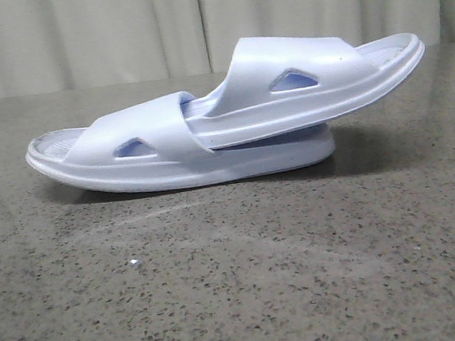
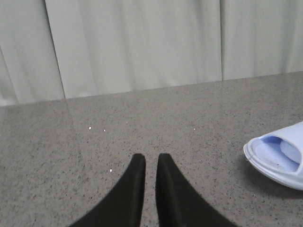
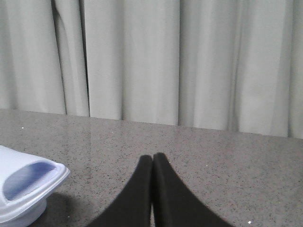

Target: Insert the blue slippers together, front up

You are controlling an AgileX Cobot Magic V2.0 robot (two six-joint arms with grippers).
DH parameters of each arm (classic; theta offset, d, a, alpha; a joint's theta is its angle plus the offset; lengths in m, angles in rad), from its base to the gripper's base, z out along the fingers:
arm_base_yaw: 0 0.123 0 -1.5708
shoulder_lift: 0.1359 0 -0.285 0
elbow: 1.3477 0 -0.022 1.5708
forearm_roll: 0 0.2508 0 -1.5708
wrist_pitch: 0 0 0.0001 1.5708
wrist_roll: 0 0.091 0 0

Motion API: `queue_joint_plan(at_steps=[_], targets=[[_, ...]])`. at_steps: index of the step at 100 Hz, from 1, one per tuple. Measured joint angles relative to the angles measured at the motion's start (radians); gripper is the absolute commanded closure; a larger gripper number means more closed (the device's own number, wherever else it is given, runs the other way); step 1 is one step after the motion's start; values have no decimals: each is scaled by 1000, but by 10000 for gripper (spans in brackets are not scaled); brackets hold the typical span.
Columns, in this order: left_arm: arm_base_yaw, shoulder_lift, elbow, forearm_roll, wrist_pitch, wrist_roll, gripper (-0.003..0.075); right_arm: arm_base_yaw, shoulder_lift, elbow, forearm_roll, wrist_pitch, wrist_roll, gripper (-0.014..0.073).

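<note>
Front: blue slippers (image 1: 222, 122) nested mid-desk (image 1: 240, 284), long axis left-right, no arm in frame; left wrist: fingers (image 2: 137, 189) nearly closed, empty, slipper end off to one side; right wrist: fingers (image 3: 163, 189) pressed together, empty, slipper end opposite side, neither arm clearly nearer

A: Backdrop? 
B: Pale grey-white curtain (image 1: 154, 27), hanging in vertical folds, spanning the full width behind the table.

A: Surface? 
B: Grey speckled stone-look tabletop (image 1: 240, 284), dark flecks, slightly glossy. Faint reflection of the curtain near the far edge.

A: Lighting? 
B: Even, soft. Weak shadows only. A few tiny white specks (image 1: 134, 263) on the near part of the top.
</note>
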Motion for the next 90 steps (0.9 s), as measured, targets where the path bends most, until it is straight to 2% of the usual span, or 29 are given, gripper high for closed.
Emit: queue_joint_plan(at_steps=[4,10,20,53,90], targets=[[0,-20,4,139,12,-132,704,0,0,0,0,0,0,701],[0,-45,17,260,14,-280,704,0,0,0,0,0,0,701],[0,-97,52,389,-30,-390,704,0,0,0,0,0,-2,701],[0,-146,187,461,-119,-438,704,0,0,0,0,0,-2,701],[0,-146,191,447,-159,-438,704,0,0,0,0,0,-2,701]])
